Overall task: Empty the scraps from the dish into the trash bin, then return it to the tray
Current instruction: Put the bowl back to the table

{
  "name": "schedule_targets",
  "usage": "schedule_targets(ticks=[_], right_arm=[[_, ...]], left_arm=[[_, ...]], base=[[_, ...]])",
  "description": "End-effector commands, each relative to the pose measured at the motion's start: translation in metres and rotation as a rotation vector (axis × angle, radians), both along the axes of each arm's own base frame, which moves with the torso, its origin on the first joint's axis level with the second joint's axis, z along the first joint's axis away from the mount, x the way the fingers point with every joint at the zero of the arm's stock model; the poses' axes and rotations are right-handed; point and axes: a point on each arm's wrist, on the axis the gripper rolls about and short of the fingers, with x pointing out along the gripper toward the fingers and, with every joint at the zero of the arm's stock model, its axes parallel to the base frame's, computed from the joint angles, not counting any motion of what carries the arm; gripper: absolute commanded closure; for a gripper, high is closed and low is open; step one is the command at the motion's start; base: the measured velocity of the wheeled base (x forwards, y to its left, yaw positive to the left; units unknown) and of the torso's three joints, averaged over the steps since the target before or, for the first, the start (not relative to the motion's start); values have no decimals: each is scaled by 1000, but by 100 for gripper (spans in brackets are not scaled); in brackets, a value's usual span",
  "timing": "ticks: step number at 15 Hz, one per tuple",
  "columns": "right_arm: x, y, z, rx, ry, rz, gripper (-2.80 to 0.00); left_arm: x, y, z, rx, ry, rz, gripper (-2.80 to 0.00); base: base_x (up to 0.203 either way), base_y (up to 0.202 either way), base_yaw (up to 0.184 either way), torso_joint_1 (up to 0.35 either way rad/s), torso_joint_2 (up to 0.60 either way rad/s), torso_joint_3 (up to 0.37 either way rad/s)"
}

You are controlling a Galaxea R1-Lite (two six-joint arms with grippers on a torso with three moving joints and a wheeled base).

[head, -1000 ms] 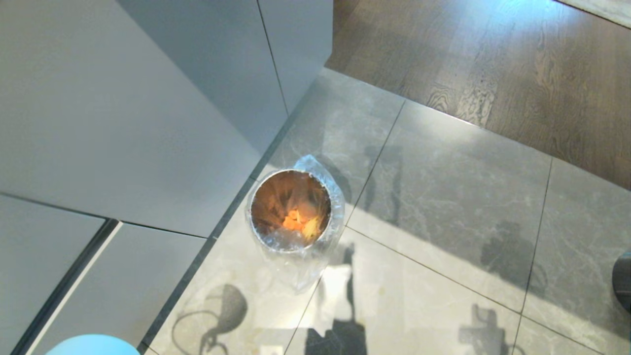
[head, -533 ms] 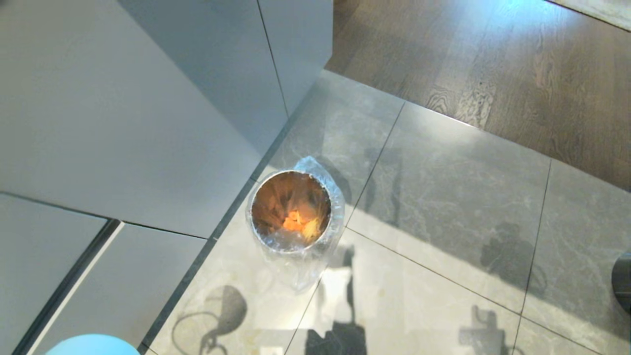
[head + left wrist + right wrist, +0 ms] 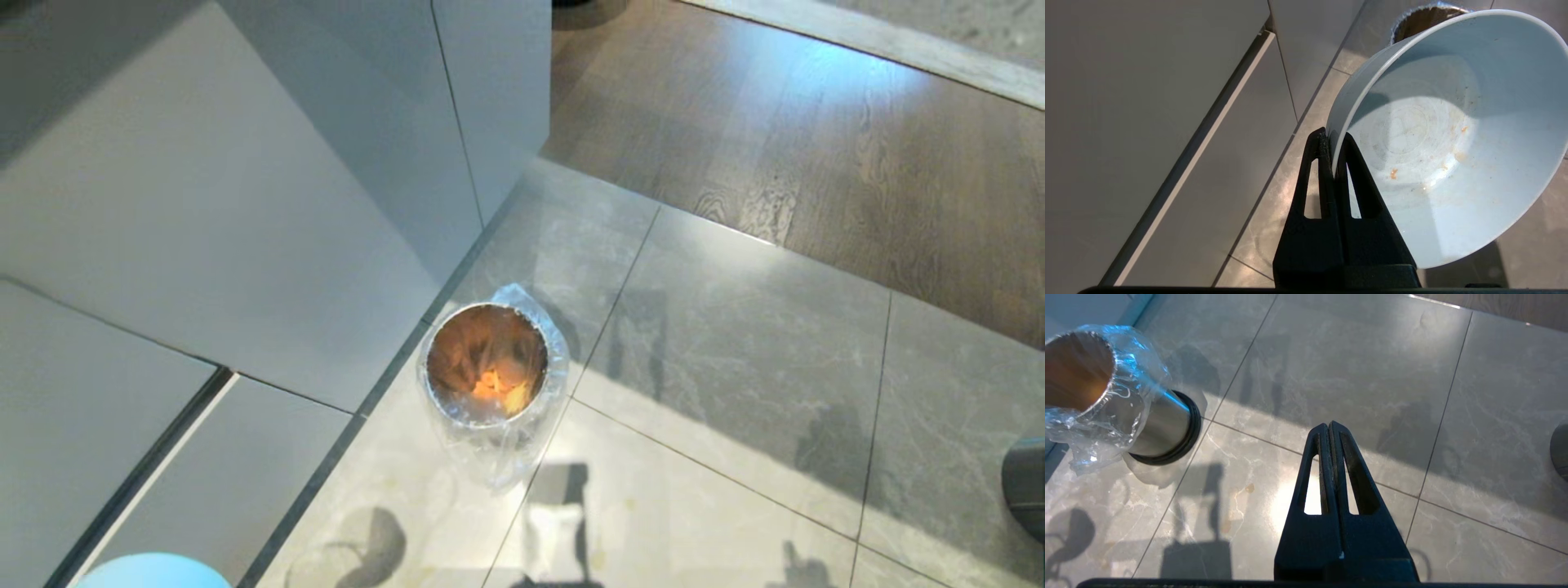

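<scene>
My left gripper [image 3: 1333, 141] is shut on the rim of the dish [image 3: 1445, 134], a small white bowl tilted on its side, with only a few orange smears left inside. The bowl's edge [image 3: 151, 570] peeks in at the bottom left of the head view. The trash bin [image 3: 487, 363] stands on the tiled floor beside the cabinet, lined with a clear plastic bag, with orange and yellow scraps [image 3: 498, 388] at its coppery bottom. It also shows in the right wrist view as the trash bin [image 3: 1094, 388]. My right gripper [image 3: 1329, 425] hangs shut and empty over the floor. The tray is out of view.
Grey cabinet fronts [image 3: 245, 204] rise left of the bin. Grey floor tiles [image 3: 735, 367] give way to dark wood flooring [image 3: 816, 147] farther off. A dark round object [image 3: 1029, 486] sits at the right edge of the head view.
The whole head view has shifted: the bin and floor sit lower and look slightly smaller, and more wood floor shows. That is the camera moving. Neither gripper has changed.
</scene>
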Motion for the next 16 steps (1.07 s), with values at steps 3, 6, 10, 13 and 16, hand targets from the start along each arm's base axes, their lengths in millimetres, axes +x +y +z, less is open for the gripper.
schedule_targets(ticks=[3, 6, 10, 13, 16], right_arm=[[0, 0, 0, 0, -1, 0, 0], [0, 0, 0, 0, -1, 0, 0], [0, 0, 0, 0, -1, 0, 0], [0, 0, 0, 0, -1, 0, 0], [0, 0, 0, 0, -1, 0, 0]], left_arm=[[0, 0, 0, 0, -1, 0, 0], [0, 0, 0, 0, -1, 2, 0], [0, 0, 0, -6, -1, 5, 0], [0, 0, 0, -11, -1, 6, 0], [0, 0, 0, -20, -1, 6, 0]], base=[[0, 0, 0, 0, 1, 203], [0, 0, 0, 2, 2, 201], [0, 0, 0, 3, 2, 200], [0, 0, 0, 5, 3, 199], [0, 0, 0, 5, 2, 200]])
